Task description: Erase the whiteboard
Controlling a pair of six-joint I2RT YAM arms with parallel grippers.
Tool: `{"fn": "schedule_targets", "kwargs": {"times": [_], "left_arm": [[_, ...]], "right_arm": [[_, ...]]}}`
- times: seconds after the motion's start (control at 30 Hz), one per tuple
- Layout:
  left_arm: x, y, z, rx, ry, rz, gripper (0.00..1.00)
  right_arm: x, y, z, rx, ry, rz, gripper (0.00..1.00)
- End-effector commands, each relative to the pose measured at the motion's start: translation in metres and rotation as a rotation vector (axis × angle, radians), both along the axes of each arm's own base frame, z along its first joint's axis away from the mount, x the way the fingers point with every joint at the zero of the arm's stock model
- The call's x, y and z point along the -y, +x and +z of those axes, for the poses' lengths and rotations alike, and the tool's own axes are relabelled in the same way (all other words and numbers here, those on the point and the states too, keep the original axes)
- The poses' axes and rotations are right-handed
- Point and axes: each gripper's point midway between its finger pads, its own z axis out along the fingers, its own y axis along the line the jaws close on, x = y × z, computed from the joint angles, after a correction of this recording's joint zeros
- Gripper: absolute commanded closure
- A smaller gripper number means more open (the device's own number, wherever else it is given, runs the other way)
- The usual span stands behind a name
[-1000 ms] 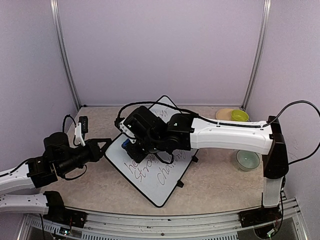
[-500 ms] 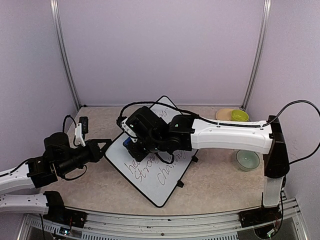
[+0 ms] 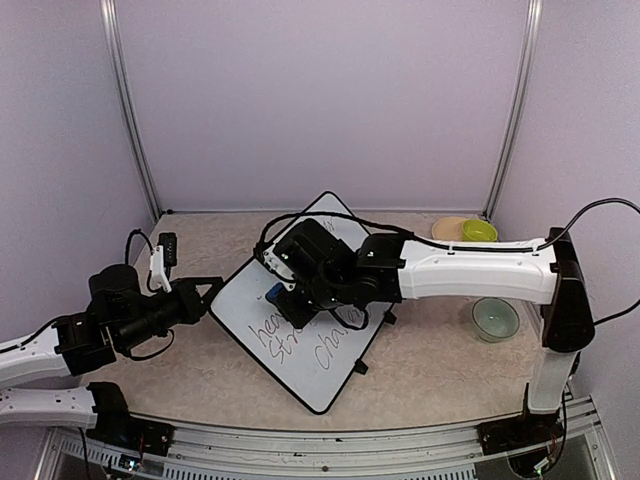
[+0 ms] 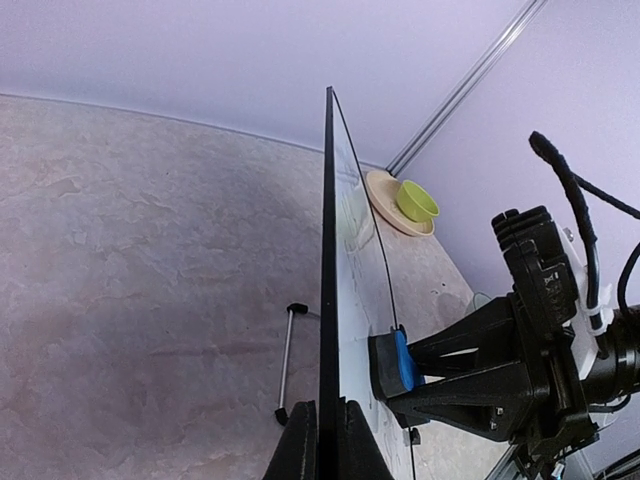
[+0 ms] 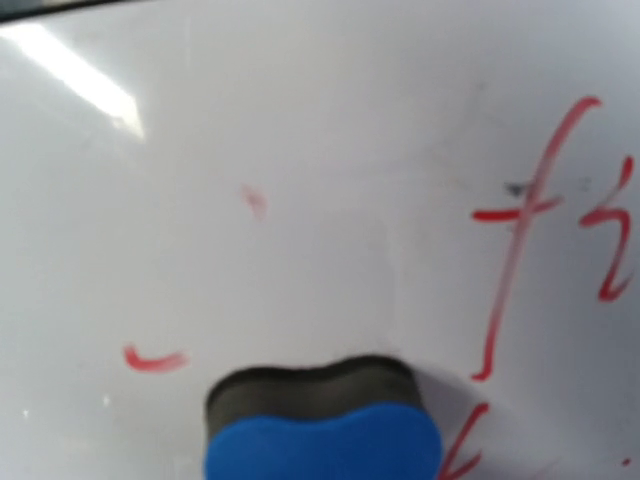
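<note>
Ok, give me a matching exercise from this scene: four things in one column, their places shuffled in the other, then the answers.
Things
1. blue-backed felt eraser block
2. small lime green bowl
3. translucent pale green bowl
4. left end effector

Places
A. alone on the beige marbled tabletop
B. clamped on the edge of the black-framed white whiteboard
C. felt side against the whiteboard's writing face
D. on the tan round plate

Pairs: 1-C, 2-D, 3-A, 4-B
</note>
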Motion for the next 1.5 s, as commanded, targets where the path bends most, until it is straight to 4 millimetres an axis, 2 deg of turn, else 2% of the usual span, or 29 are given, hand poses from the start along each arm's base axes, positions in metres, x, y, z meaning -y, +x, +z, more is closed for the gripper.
{"fn": "schedule_targets", "kwargs": {"times": [0.0,0.13,0.27,0.37,0.53,0.63,0.87,1.07,1.13,1.23,1.47], "left_arm": [[0.006,-0.002,0.006,0.01,-0.007,-0.03,1.0],[0.004,-0.002,0.008,0.01,-0.003,-0.023,1.0],[0.003,-0.001,0.009,0.014,0.002,-0.016,1.0],[0.004,-0.001,0.009,0.016,0.001,-0.017,1.0],[0.007,0.0,0.007,0.016,0.007,-0.027,1.0],[0.008,0.001,0.007,0.015,0.005,-0.028,1.0],[0.007,-0.001,0.006,0.013,-0.001,-0.029,1.0],[0.005,-0.002,0.004,0.009,-0.007,-0.026,1.0],[0.005,-0.003,0.005,0.008,-0.009,-0.027,1.0],[0.005,-0.003,0.004,0.005,-0.009,-0.027,1.0],[0.002,-0.004,0.001,0.003,-0.012,-0.023,1.0]], "right_arm": [[-0.016,-0.01,-0.016,-0.049,-0.034,0.087,0.78],[-0.037,-0.027,-0.005,-0.01,-0.034,0.169,0.78],[-0.042,-0.044,-0.009,-0.006,-0.059,0.209,0.78],[-0.033,-0.045,-0.019,-0.016,-0.08,0.184,0.78],[-0.007,-0.038,-0.044,-0.046,-0.132,0.111,0.78],[0.006,-0.032,-0.052,-0.075,-0.128,0.081,0.78],[0.018,-0.018,-0.049,-0.077,-0.111,0.037,0.78],[-0.007,-0.011,-0.029,-0.056,-0.065,0.073,0.78],[-0.019,-0.006,-0.015,-0.035,-0.042,0.082,0.78],[-0.032,0.001,-0.004,-0.008,-0.034,0.087,0.78],[-0.045,0.018,0.009,0.039,-0.024,0.067,0.77]]}}
